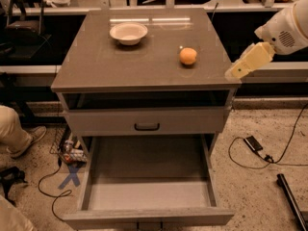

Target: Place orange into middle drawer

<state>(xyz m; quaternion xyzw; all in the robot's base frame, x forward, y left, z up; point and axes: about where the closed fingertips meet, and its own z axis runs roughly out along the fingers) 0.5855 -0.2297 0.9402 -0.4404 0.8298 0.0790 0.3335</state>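
Risk: orange (pixel 188 56) rolls away.
Our gripper (pixel 243 67), open or closed we cannot tell, hovers right of it; a glancing touch could send it past the middle drawer (pixel 149 196).

place: robot lab | cues: speckled floor (pixel 255 201), loose cables (pixel 288 164), cabinet (pixel 144 64) | pincer (pixel 236 71): at cabinet top's edge

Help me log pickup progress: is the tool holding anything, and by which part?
Nothing is held. The tool hangs beside the right edge of the cabinet top, apart from the orange sitting on it.
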